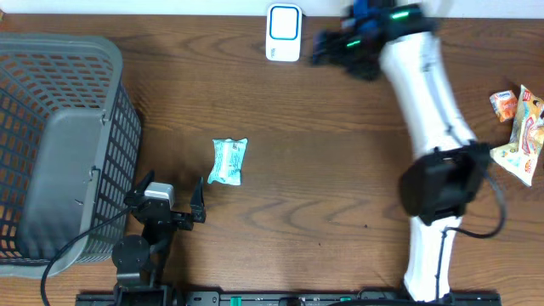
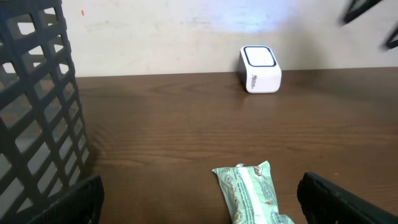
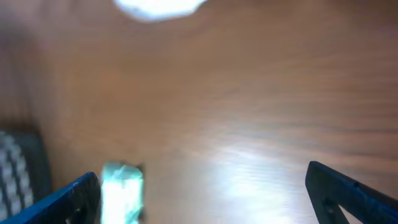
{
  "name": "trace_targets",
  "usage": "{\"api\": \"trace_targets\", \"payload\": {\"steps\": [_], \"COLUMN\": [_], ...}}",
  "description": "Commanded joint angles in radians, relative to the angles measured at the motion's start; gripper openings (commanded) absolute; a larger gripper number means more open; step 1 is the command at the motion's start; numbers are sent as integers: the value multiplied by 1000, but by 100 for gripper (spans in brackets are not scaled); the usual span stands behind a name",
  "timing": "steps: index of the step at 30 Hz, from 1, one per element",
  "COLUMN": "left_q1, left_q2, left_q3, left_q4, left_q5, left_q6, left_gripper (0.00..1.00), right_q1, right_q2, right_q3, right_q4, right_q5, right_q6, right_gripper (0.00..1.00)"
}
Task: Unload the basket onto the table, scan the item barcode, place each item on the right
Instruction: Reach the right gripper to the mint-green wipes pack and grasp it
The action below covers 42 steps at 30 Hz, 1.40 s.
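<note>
L gripper [image 1: 168, 197] open, empty, snack pkt [image 1: 228, 161] just ahead, R gripper [image 1: 327, 49] open, well apart

Wood table [image 1: 340, 170] — grey basket [image 1: 127, 127] left, white scanner [image 1: 283, 32] rear, green pkt [image 1: 228, 161] centre, snacks [image 1: 520, 127] right

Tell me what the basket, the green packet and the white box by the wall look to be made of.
Basket: probably moulded plastic, matte grey, by its uniform lattice walls.
Green packet: thin plastic film, slightly glossy, crinkled with crimped ends.
White box: hard plastic, smooth and shiny, rounded edges; likely the scanner.
</note>
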Motion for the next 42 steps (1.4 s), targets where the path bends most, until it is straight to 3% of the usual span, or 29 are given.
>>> {"api": "trace_targets", "payload": {"steps": [1, 6, 12, 20, 22, 30, 32, 35, 37, 40, 42], "left_q1": [5, 5, 5, 5, 5, 5, 5, 5, 5, 5, 5], "left_q2": [-3, -3, -3, -3, -3, -3, -3, -3, -3, -3, -3], "left_q3": [-20, -20, -20, -20, -20, -20, -20, -20, -20, -20, -20], "left_q4": [-27, -27, -27, -27, -27, -27, -27, -27, -27, -27, -27], "left_q5": [9, 9, 9, 9, 9, 9, 9, 9, 9, 9, 9], "left_q6": [-5, -5, -5, -5, -5, -5, -5, -5, -5, -5, -5], "left_gripper": [98, 98, 98, 97, 98, 98, 98, 98, 98, 98, 98], "right_q1": [157, 352, 492, 585, 587, 586, 579, 564, 543, 506, 471], "right_q2": [6, 6, 18, 128, 148, 144, 144, 143, 138, 117, 91], "right_q3": [-94, -238, -308, -308, -308, -308, -308, -308, -308, -306, -291], "right_q4": [75, 266, 305, 314, 304, 134, 37, -104, -178, -205, -204], "right_q5": [32, 137, 381, 386, 353, 335, 437, 736, 922, 1007, 964], "right_q6": [55, 84, 166, 164, 152, 41, -19, 10, 86, 156, 212], "right_gripper": [99, 99, 99, 99, 95, 79, 73, 73, 79, 88, 90]}}
